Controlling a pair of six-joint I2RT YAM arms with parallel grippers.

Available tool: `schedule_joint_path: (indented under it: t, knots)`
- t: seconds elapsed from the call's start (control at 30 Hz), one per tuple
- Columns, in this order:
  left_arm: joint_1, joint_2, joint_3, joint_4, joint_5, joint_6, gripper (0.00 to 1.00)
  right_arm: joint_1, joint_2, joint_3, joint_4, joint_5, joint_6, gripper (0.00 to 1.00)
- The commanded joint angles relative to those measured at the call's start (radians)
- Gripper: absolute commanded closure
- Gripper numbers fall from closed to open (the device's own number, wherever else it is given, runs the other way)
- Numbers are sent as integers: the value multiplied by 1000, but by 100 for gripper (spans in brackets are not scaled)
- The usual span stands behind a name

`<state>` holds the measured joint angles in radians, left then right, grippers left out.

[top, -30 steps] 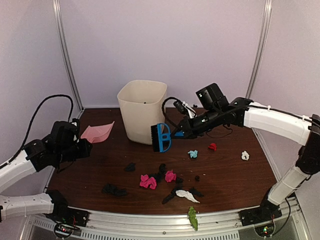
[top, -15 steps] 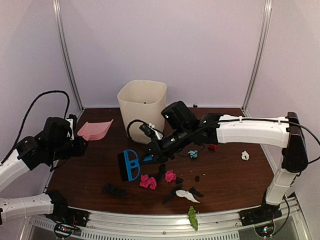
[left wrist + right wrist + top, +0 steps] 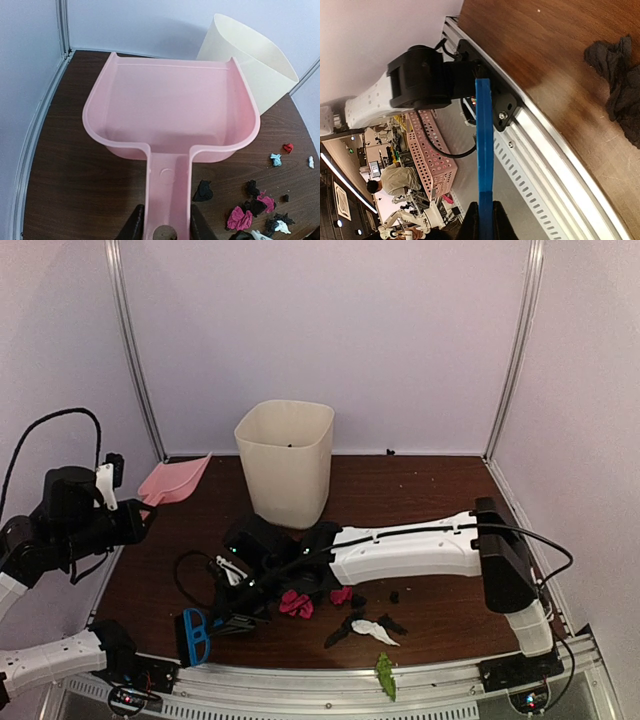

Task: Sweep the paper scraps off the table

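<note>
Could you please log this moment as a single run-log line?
left gripper: shut on pink dustpan, empty | right gripper: shut on blue brush, front-left edge | paper scraps: loose on table

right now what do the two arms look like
Both have white shells with black joints. The left arm trails a looping black cable; the right arm has a thin black cable along its long white link. The left gripper and right gripper have black fingers.

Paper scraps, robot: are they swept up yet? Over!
Left gripper shut on pink dustpan. Right gripper shut on blue brush, low by front edge. Paper scraps loose on table, dustpan empty.
</note>
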<state>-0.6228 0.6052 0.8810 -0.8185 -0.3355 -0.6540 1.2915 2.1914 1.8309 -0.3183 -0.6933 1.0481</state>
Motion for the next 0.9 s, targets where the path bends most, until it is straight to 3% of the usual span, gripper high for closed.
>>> schedule_joint_path:
  t: [0.0, 0.2, 0.53, 0.87]
  knots:
    - [0, -32, 33, -16, 45, 26, 84, -18, 47, 29, -47, 56, 41, 100]
    - [0, -29, 40, -19, 127, 80, 84, -40, -23, -107, -175, 104, -41, 100]
    - [0, 48, -3, 37, 213, 100, 85, -207, -325, -523, -275, 182, -180, 100]
    - [-23, 161, -28, 101, 248, 107, 86, -472, -422, -601, -449, 226, -444, 100]
